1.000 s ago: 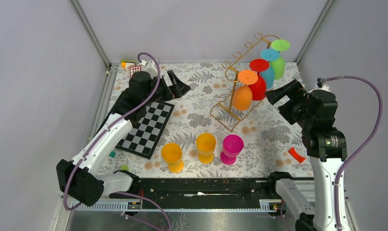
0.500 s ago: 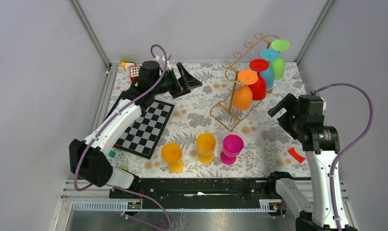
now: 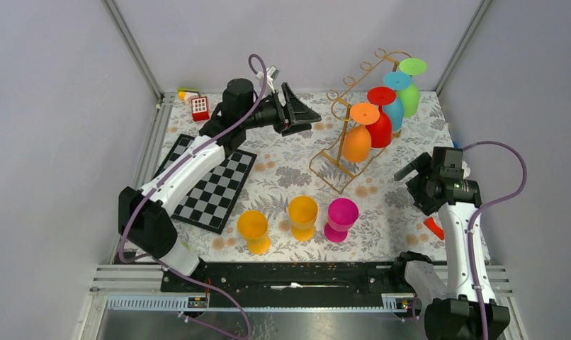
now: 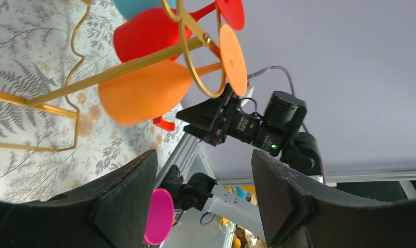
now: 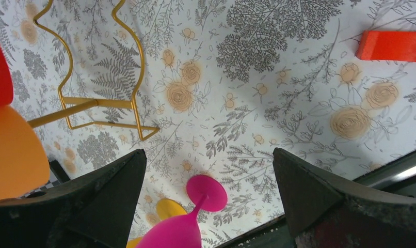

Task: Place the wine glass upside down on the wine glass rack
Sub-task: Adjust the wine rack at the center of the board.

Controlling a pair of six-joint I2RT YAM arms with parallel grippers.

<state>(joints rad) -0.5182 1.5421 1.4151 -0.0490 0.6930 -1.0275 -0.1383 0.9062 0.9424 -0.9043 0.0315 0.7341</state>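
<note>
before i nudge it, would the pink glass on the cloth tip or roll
Probably tips easily: the pink glass stands on a thin stem and small foot. Once down, its rounded bowl would likely roll. Looks like opaque plastic, so likely light.

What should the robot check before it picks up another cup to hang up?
1. Left gripper open and empty: ok.
2. Right gripper open and empty: ok.
3. Glasses waiting on the table: ok; the orange table glass, yellow glass and magenta glass stand upright.
4. Wine glass rack standing on its base: ok; four hanging glasses are upside down on it.
5. Free hook: ok; the curled ends on the rack's left side look empty.
6. Which glass goes next: cannot tell.
</note>
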